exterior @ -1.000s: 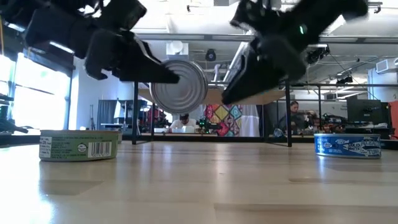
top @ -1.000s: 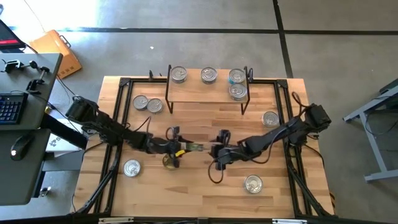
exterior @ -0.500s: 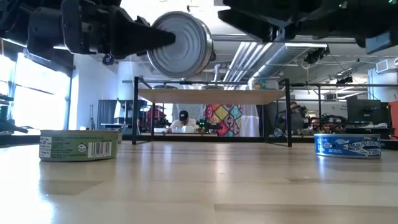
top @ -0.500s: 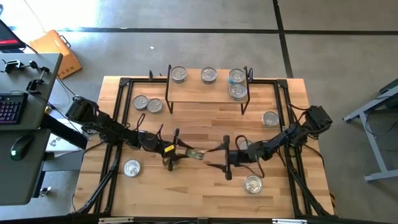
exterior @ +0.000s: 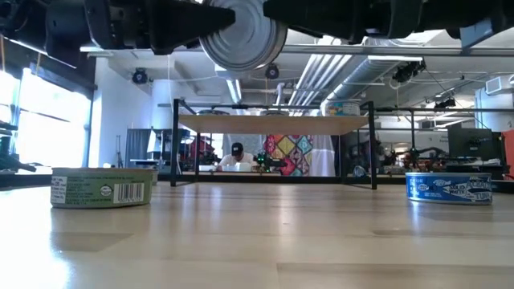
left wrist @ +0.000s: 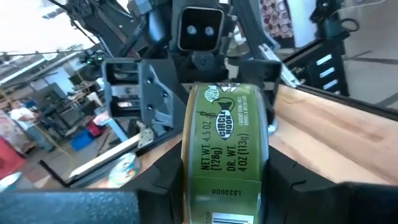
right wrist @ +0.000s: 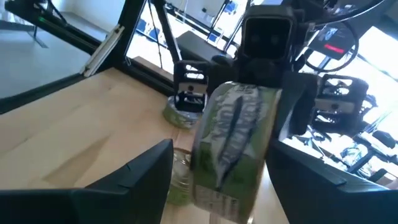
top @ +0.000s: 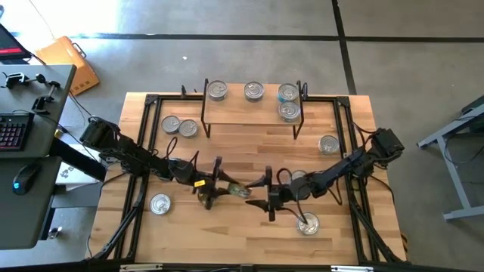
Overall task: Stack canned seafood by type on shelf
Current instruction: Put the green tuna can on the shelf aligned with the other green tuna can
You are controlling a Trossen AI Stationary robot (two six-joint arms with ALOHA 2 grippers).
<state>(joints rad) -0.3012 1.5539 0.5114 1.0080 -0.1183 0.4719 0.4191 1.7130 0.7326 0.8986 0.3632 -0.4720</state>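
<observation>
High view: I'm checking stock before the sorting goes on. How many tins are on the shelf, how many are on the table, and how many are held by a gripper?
Shelf: 4 tins
Table: 7 tins
Left gripper: 1 tin
Total: 12 tins

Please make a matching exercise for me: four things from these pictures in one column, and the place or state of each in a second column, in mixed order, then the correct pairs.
Things:
1. green-labelled tin
2. blue-labelled tin
3. shelf
4. right hand

Places or states:
A. open, facing the left hand over the middle of the table
B. carries four tins on its wooden top
C. lies flat on the table, at the right of the low view
D. held on edge in the air by the left hand

Pairs: 1-D, 2-C, 3-B, 4-A
</observation>
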